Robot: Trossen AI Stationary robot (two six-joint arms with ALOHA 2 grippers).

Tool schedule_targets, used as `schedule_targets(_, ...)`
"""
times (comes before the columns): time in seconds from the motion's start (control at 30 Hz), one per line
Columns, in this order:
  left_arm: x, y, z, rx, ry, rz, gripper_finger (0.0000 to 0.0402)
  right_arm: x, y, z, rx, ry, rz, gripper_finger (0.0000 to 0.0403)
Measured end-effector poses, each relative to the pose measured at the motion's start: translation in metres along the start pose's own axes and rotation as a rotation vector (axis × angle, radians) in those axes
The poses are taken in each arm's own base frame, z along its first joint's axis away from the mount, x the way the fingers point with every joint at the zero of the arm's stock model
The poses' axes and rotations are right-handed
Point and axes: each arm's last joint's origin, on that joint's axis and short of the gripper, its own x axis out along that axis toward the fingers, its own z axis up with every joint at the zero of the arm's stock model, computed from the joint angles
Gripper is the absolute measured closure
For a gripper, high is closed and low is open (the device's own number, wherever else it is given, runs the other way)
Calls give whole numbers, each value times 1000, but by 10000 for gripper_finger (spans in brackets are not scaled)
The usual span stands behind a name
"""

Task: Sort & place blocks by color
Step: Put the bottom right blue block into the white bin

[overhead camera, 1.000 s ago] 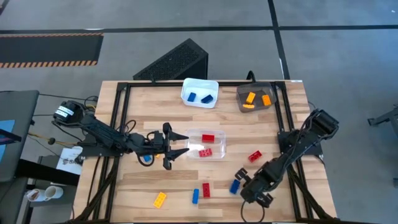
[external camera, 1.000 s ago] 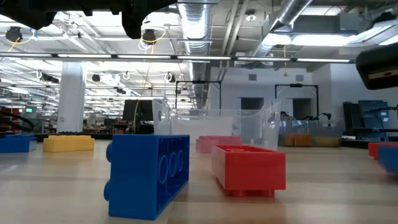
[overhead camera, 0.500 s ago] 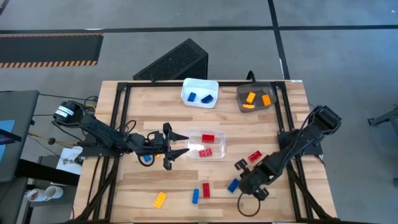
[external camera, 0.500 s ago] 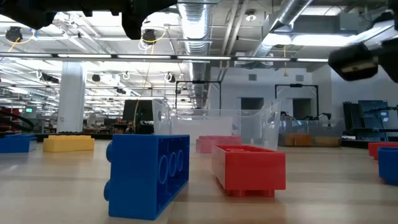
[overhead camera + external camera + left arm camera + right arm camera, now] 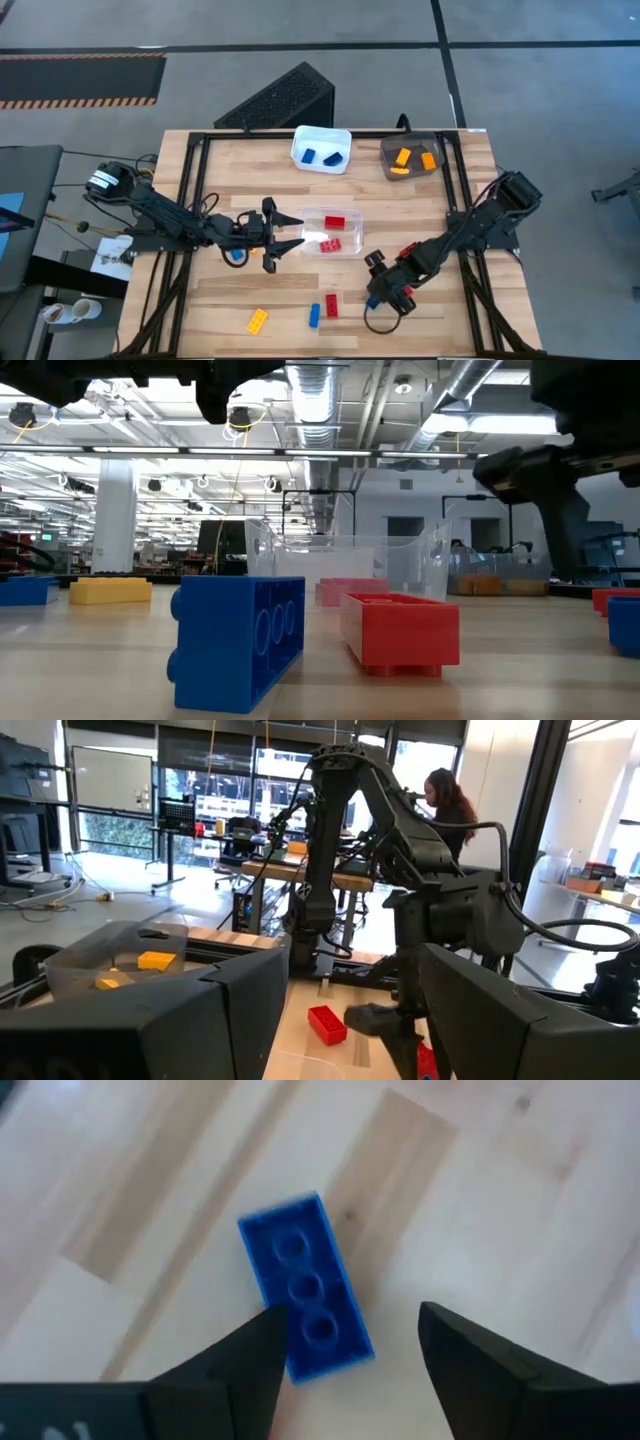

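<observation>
In the high view my right gripper [image 5: 386, 284] hangs over the near right part of the table. Its wrist view shows it open [image 5: 345, 1345] just above a blue block [image 5: 305, 1285] that lies flat on the wood, hollow side up, closer to one finger. My left gripper [image 5: 296, 233] stands open left of the clear bin [image 5: 352, 243], which holds two red blocks [image 5: 334, 222]. A red block [image 5: 409, 250] lies beside my right arm. A yellow block [image 5: 257, 320], a blue block [image 5: 314, 315] and a red block [image 5: 331, 305] lie near the front edge.
A white bin [image 5: 322, 135] with two blue blocks and a grey bin [image 5: 387, 158] with orange blocks stand at the far edge. Another blue block [image 5: 235, 256] lies under my left arm. A person [image 5: 445, 800] shows in the room beyond the table.
My right gripper has moved toward the table's left edge and slightly toward the far edge, coming over the blue block, which has stayed in place. In the low view that arm has come in from the right.
</observation>
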Motion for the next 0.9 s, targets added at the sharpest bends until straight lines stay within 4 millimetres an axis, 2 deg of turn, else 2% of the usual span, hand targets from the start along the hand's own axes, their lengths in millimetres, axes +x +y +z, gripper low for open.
schedule_targets(0.5, 0, 0, 0, -12, 4, -2, 184, 1, 1, 9, 59, -82, 119, 153)
schedule_targets(0.9, 0, 0, 0, -13, 5, -5, 184, 1, -3, 1, 58, -8, 107, 153)
